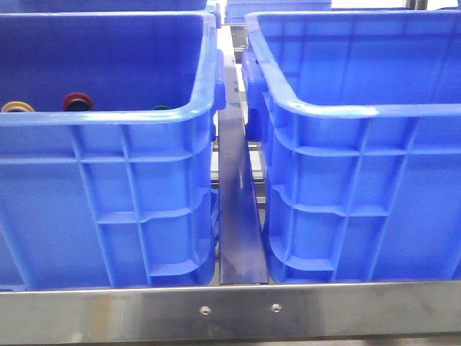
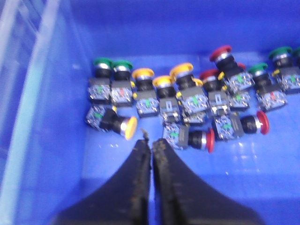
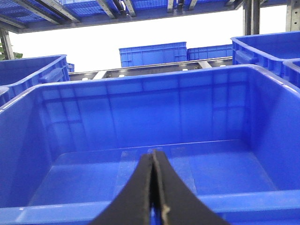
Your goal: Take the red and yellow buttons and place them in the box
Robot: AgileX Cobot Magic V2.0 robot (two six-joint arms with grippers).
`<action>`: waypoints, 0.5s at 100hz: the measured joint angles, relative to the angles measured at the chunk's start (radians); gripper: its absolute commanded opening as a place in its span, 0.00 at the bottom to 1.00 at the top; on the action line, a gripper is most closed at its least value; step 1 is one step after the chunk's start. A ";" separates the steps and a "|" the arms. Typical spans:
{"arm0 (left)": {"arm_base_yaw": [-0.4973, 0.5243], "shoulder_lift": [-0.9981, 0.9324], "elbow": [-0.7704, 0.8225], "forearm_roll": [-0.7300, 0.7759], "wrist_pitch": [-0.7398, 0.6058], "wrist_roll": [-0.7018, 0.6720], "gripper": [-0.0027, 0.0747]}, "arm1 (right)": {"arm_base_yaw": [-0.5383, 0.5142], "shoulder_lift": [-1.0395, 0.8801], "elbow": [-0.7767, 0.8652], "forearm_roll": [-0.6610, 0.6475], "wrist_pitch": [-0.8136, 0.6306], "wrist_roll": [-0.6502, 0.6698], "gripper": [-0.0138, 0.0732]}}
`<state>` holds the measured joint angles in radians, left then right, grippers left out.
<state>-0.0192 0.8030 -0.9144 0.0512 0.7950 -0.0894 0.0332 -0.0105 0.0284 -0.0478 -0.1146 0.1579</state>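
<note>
Several push buttons lie in a heap on the floor of the left blue crate (image 1: 108, 119). In the left wrist view the nearest are a yellow button (image 2: 131, 127) lying on its side and a red button (image 2: 210, 140) also on its side. More yellow ones (image 2: 162, 81) and red ones (image 2: 221, 52) stand behind them. My left gripper (image 2: 151, 142) is shut and empty, inside this crate, just short of the yellow button. The right blue crate (image 1: 346, 112) is empty. My right gripper (image 3: 153, 152) is shut and empty, above that crate's near rim (image 3: 70, 211). Neither gripper shows in the front view.
Green buttons (image 2: 102, 62) stand among the others in the left crate. A yellow cap (image 1: 16, 107), a red cap (image 1: 77, 101) and a green cap (image 1: 162, 108) peek over its rim. A metal bar (image 1: 241, 216) runs between the crates. More blue crates (image 3: 152, 54) stand on racks behind.
</note>
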 measured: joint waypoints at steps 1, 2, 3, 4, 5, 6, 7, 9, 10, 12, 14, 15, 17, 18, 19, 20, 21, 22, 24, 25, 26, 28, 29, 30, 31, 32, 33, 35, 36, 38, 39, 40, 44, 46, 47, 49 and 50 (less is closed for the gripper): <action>0.000 0.002 0.000 0.000 0.000 0.000 0.30 | 0.000 0.000 0.000 0.000 0.000 0.000 0.05; 0.000 0.004 0.000 -0.002 0.002 0.000 0.32 | 0.000 0.000 0.000 0.000 0.000 0.000 0.05; 0.000 0.004 0.000 -0.002 0.002 0.000 0.36 | 0.000 0.000 0.000 0.000 0.000 0.000 0.05; 0.000 0.006 0.000 -0.002 0.002 0.000 0.38 | 0.000 0.000 0.000 0.000 0.000 0.000 0.05; 0.000 0.006 0.000 -0.002 0.002 0.000 0.40 | 0.000 0.000 0.000 0.000 0.000 0.000 0.05; 0.000 0.008 0.000 -0.002 0.002 0.000 0.44 | 0.000 0.000 0.000 0.000 0.000 0.000 0.05; 0.000 0.008 0.000 -0.002 0.002 0.000 0.46 | 0.000 0.000 0.000 0.000 0.000 0.000 0.05; 0.000 0.010 0.000 -0.004 0.002 0.000 0.52 | 0.000 0.000 0.000 0.000 0.000 0.000 0.05; 0.000 0.010 0.000 -0.004 0.002 0.000 0.56 | 0.000 0.000 0.000 0.000 0.000 0.000 0.05; 0.000 0.013 0.000 -0.004 0.002 0.000 0.60 | 0.000 0.000 0.000 0.000 0.000 0.000 0.05; 0.000 0.013 0.000 -0.004 0.002 0.000 0.65 | 0.000 0.000 0.000 0.000 0.000 0.000 0.05; 0.000 0.015 0.000 -0.004 0.002 0.000 0.68 | 0.000 0.000 0.000 0.000 0.000 0.000 0.05; 0.000 0.015 0.000 -0.004 0.002 0.000 0.71 | 0.000 0.000 0.000 0.000 0.000 0.000 0.05; 0.000 0.015 0.000 -0.004 0.002 0.000 0.72 | 0.000 0.000 0.000 0.000 0.000 0.000 0.05; 0.000 0.015 0.000 -0.004 0.002 0.000 0.73 | 0.000 0.000 0.000 0.000 0.000 0.000 0.05; 0.000 0.015 0.000 -0.004 0.002 0.000 0.75 | 0.000 0.000 0.000 0.000 0.000 0.000 0.05; 0.000 0.017 0.000 -0.004 0.002 0.000 0.75 | 0.000 0.000 0.000 0.000 0.000 0.000 0.05; 0.000 0.016 0.000 -0.004 0.004 0.000 0.76 | 0.000 0.000 0.000 0.000 0.000 0.000 0.05; 0.000 0.016 0.000 -0.004 0.004 0.000 0.77 | 0.000 0.000 0.000 0.000 0.000 0.000 0.05; 0.000 0.016 0.000 -0.004 0.004 0.000 0.77 | 0.000 0.000 0.000 0.000 0.000 0.000 0.05; 0.000 0.016 0.000 -0.004 0.004 0.000 0.77 | 0.000 0.000 0.000 0.000 0.000 0.000 0.05; 0.000 0.016 0.000 -0.004 0.004 0.000 0.77 | 0.000 0.000 0.000 0.000 0.000 0.000 0.05; 0.000 0.016 0.000 -0.004 0.004 0.000 0.77 | 0.000 0.000 0.000 0.000 0.000 0.000 0.05; 0.000 0.016 0.000 -0.004 0.004 0.000 0.77 | 0.000 0.000 0.000 0.000 0.000 0.000 0.05; 0.000 0.016 0.000 -0.004 0.004 0.000 0.77 | 0.000 0.000 0.000 0.000 0.000 0.000 0.05; 0.000 0.016 0.000 -0.004 0.004 0.000 0.77 | 0.000 0.000 0.000 0.000 0.000 0.000 0.05; 0.000 0.016 0.000 -0.004 0.004 0.000 0.77 | 0.000 0.000 0.000 0.000 0.000 0.000 0.05; 0.000 0.016 0.000 -0.004 0.002 0.000 0.76 | 0.000 0.000 0.000 0.000 0.000 0.000 0.05; 0.000 0.016 0.000 -0.006 0.002 0.000 0.76 | 0.000 0.000 0.000 0.000 0.000 0.000 0.05; 0.000 0.016 0.000 -0.006 0.000 0.000 0.76 | 0.000 0.000 0.000 0.000 0.000 0.000 0.05; 0.000 0.016 0.000 -0.009 0.000 0.000 0.76 | 0.000 0.000 0.000 0.000 0.000 0.000 0.05; 0.000 0.016 0.000 -0.008 -0.002 0.000 0.76 | 0.000 0.000 0.000 0.000 0.000 0.000 0.05; 0.000 0.019 0.000 -0.018 -0.007 0.000 0.76 | 0.000 0.000 0.000 0.000 0.000 0.000 0.05; 0.000 0.021 0.000 -0.025 -0.009 0.000 0.76 | 0.000 0.000 0.000 0.000 0.000 0.000 0.05; 0.000 0.021 0.000 -0.027 -0.009 0.000 0.76 | 0.000 0.000 0.000 0.000 0.000 0.000 0.05; 0.000 0.024 -0.002 -0.035 -0.009 0.000 0.75 | 0.000 0.000 0.000 0.000 0.000 0.000 0.05; 0.000 0.028 -0.002 -0.038 -0.009 0.000 0.75 | 0.000 0.000 0.000 0.000 0.000 0.000 0.05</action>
<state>-0.0192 0.8306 -0.9167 0.0137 0.7859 -0.0894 0.0332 -0.0105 0.0284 -0.0478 -0.1146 0.1579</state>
